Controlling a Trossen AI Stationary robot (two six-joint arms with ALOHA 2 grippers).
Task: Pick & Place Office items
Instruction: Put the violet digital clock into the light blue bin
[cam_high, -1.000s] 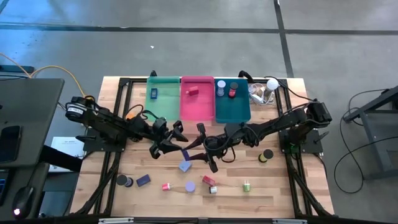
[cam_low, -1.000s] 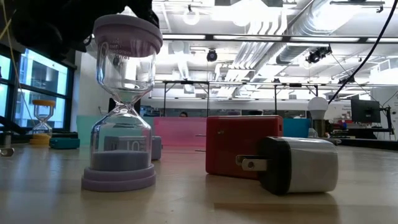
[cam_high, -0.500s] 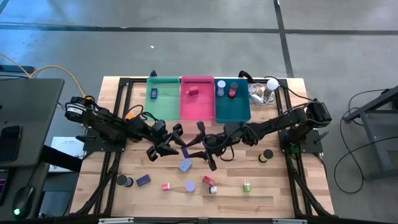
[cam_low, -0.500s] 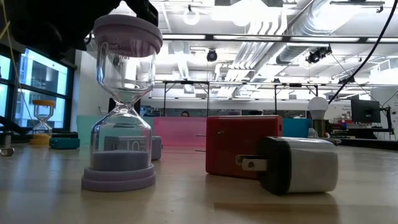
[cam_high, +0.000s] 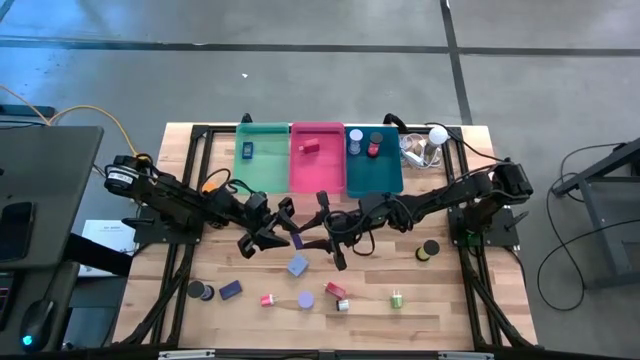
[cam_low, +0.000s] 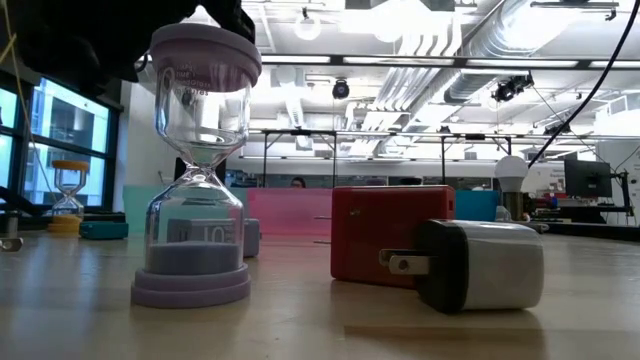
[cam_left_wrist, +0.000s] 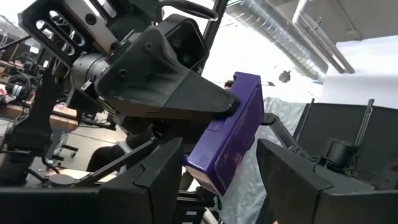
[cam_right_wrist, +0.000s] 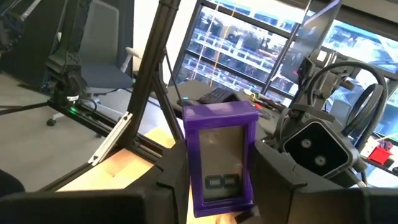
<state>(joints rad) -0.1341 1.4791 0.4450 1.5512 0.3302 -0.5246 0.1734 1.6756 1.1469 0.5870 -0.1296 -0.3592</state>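
A purple rectangular block (cam_right_wrist: 221, 158) hangs above the table's middle, between the two grippers, just below the pink bin (cam_high: 316, 158). The right gripper (cam_right_wrist: 214, 186) is clamped on its sides, and in the right wrist view the block's long axis stands upright, its broad display face towards that wrist. The left gripper (cam_left_wrist: 214, 180), at nine o'clock of it, has its fingers apart around the block's far end, touching nothing visibly.

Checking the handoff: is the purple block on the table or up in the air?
In the air. The right tool grips the purple block between its fingers, table surface far below; the left tool faces it, fingers apart.
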